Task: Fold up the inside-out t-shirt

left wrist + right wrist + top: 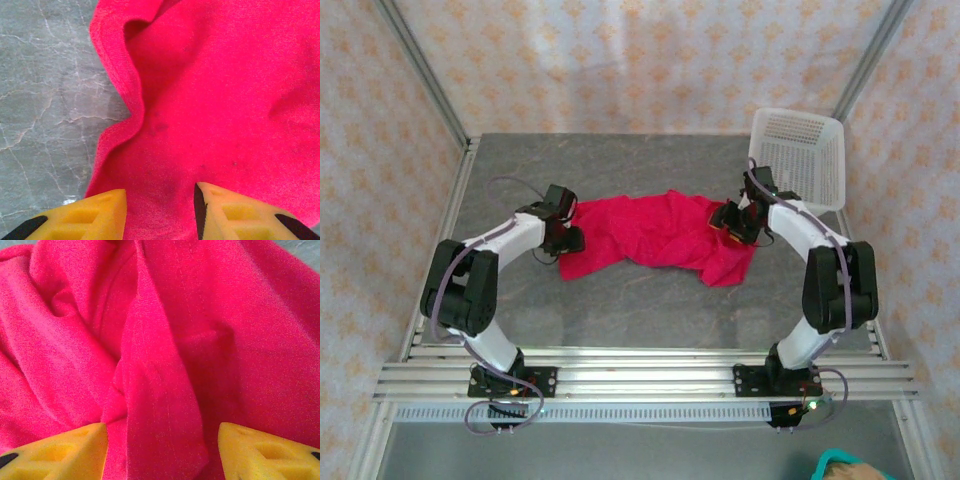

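The inside-out t-shirt (650, 235) lies crumpled in a wide band across the middle of the grey table, bright red-pink. My left gripper (565, 238) hovers low over its left end. In the left wrist view the yellow fingers (100, 212) stand apart over flat fabric near a curled hem (122, 85), so the left gripper (160, 192) is open. My right gripper (728, 222) is at the shirt's right end. In the right wrist view the right gripper (162, 427) is open, its yellow fingertips wide apart on either side of a raised fold (155, 390) of the t-shirt (235, 345).
A white mesh basket (798, 150) stands at the back right corner, just behind the right arm. Bare grey table (620, 310) stretches in front of the shirt and behind it. Metal frame rails run along the table's left and near edges.
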Tool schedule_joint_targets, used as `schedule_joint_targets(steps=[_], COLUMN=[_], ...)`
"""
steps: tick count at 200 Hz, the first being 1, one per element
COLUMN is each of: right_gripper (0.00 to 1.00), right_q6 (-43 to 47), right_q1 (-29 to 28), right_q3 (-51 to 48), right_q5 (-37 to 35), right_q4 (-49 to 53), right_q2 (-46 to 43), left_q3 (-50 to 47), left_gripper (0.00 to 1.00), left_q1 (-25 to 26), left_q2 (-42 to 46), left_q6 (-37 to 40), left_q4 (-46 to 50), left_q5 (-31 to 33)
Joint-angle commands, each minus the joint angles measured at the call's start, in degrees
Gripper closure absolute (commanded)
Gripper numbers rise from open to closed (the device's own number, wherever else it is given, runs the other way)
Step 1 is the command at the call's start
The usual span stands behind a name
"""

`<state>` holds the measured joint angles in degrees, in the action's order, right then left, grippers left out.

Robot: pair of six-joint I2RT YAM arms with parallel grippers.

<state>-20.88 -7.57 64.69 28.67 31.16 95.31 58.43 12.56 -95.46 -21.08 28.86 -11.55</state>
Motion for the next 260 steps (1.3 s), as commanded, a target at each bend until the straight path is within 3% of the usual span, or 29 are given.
schedule_joint_targets(steps=[1, 11, 32, 42, 86, 113, 168, 187, 203, 234, 260], right_gripper=[0.39, 0.46, 0.86, 1.00, 1.00, 1.00, 1.00, 1.00, 1.00, 1.00, 1.00], right_q6=[0.4, 0.0, 0.1, 0.8, 4.2, 3.1, 2.4, 2.5, 2.6, 3.1, 2.3], right_q1=[-0.1, -0.2, -0.3, -0.3, 0.2, 0.5, 0.5, 0.5, 0.5, 1.3, 4.7], right_q3=[-0.1, 0.3, 2.1, 2.8, 5.3, 4.6, 4.6, 4.7, 4.8, 8.5, 17.9], right_q5=[2.3, 3.1, 3.6, 2.6, -6.2, -6.1, -3.8, -4.0, -4.4, -6.4, -6.5], right_q4=[-3.5, -4.9, -3.6, -1.7, 7.2, 6.6, 6.3, 6.3, 6.3, 7.3, 9.4], right_q2=[3.4, 4.5, 4.2, 2.3, -8.5, -12.7, -12.6, -12.9, -13.2, -13.9, -13.6], left_q3=[0.1, 0.2, 0.6, 0.5, 3.7, 6.8, 10.9, 12.1, 13.7, 20.1, 29.5], left_gripper=[0.58, 0.58, 0.58, 0.58, 0.60, 0.63, 0.64, 0.75, 1.00, 1.00, 1.00], left_q1=[-0.9, -1.1, -2.0, -2.7, -6.2, -6.2, -6.2, -6.2, -6.2, -8.9, -14.5], left_q2=[0.0, 0.3, 1.0, 2.1, 1.1, -3.1, -9.6, -11.4, -12.7, -9.1, -2.0], left_q6=[-0.4, -0.5, -1.3, -1.9, -2.8, -1.8, -2.1, -2.0, -1.7, -3.6, -9.0], left_q4=[-1.5, -2.0, -2.2, -2.6, -3.0, -2.1, -2.9, -2.5, -1.7, 1.1, -0.1], left_q5=[0.0, -0.3, -0.6, -0.6, -2.9, -2.0, -2.8, -2.1, -2.1, -6.6, -13.4])
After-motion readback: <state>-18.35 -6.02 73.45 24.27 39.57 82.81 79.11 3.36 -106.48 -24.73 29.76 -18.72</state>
